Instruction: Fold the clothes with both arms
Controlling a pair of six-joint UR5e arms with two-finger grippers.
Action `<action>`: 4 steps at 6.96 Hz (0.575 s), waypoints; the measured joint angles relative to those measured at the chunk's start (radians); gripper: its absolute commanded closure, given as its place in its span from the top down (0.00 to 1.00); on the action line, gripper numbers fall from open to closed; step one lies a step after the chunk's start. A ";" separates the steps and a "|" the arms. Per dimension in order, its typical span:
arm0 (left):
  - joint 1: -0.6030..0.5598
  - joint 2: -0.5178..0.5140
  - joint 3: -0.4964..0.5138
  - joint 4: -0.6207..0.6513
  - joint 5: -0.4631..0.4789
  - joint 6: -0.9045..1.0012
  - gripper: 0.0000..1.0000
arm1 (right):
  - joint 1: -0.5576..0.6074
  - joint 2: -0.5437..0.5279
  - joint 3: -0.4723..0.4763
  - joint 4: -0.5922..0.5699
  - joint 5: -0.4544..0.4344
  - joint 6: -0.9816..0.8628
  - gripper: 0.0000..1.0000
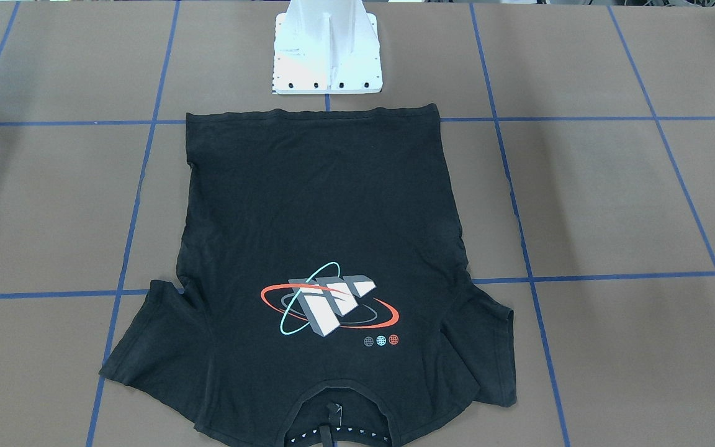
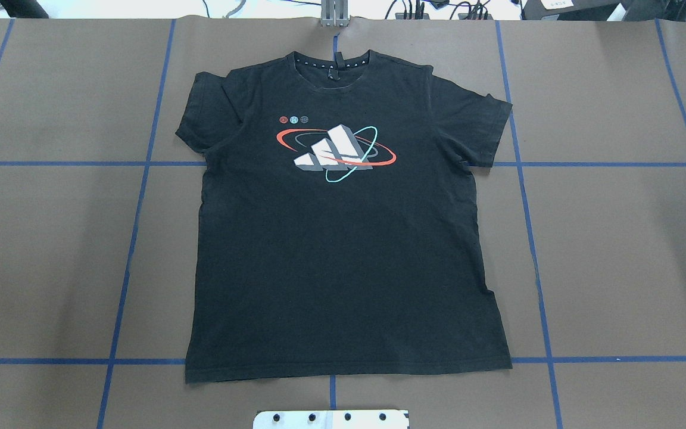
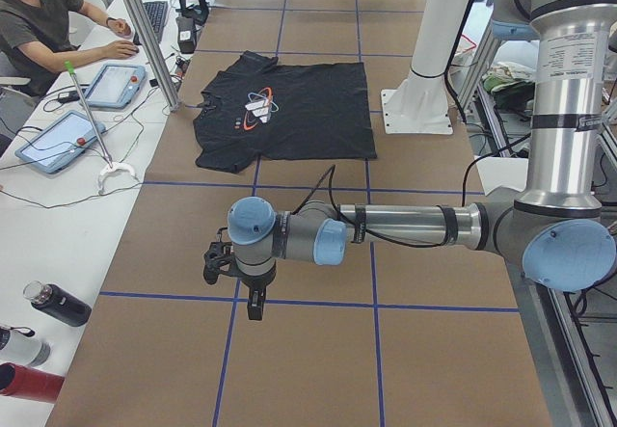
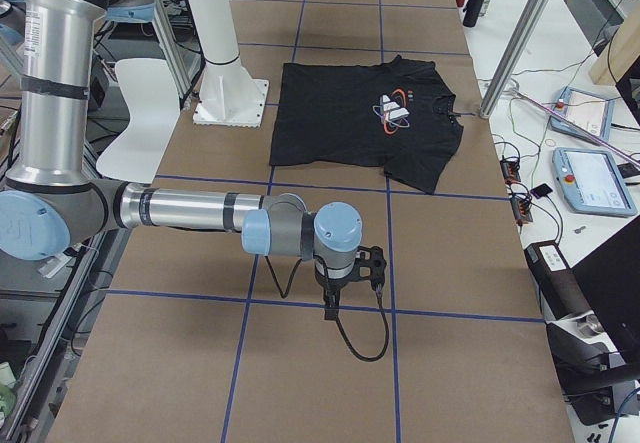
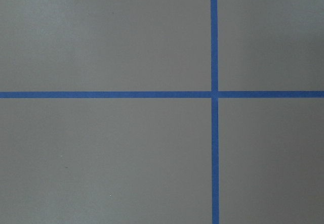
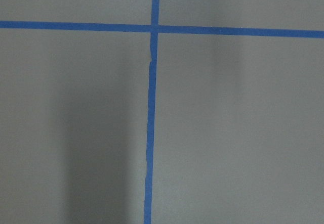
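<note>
A: Closest to the robot's edge of the brown paper-covered table (image 2: 617, 250)?

B: White bolted base plate (image 2: 331, 419), at the middle of that edge. Just beyond it, the hem of the black short-sleeved cotton T-shirt (image 2: 343, 250), straight and parallel to the edge, near the plate but not touching.

A: And further out?

B: Spread flat and front side up in the middle of the table, untouched by either gripper. White-grey block logo ringed in red and teal (image 2: 336, 152) on the chest, facing up. Both sleeves laid out sideways, the one toward the right end (image 2: 486, 131) lying across a blue tape line (image 2: 587, 164). Collar (image 2: 331, 62) last, just short of the far edge.

A: Arms?

B: Well apart from the shirt. Left silver-tubed arm (image 3: 405, 226) stretched level over the table's left end, black left gripper (image 3: 253, 306) pointing down above a tape line. Right silver-tubed arm (image 4: 190, 208) likewise over the right end, black right gripper (image 4: 332, 308) hanging above the tape, cable looping beside it.

A: Fingers spread or pressed together?

B: Cannot tell for either; seen only from the side views. Only brown surface and blue tape crossings in both wrist views.
</note>
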 measured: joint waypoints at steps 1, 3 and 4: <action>0.000 0.000 0.000 0.000 0.000 0.000 1.00 | 0.000 0.002 0.000 0.000 0.000 0.001 1.00; 0.000 -0.001 -0.002 -0.001 -0.003 0.001 1.00 | 0.000 0.011 0.001 0.000 0.005 0.004 1.00; 0.000 -0.009 -0.003 -0.002 -0.005 0.001 1.00 | 0.000 0.021 0.005 0.000 0.008 0.006 1.00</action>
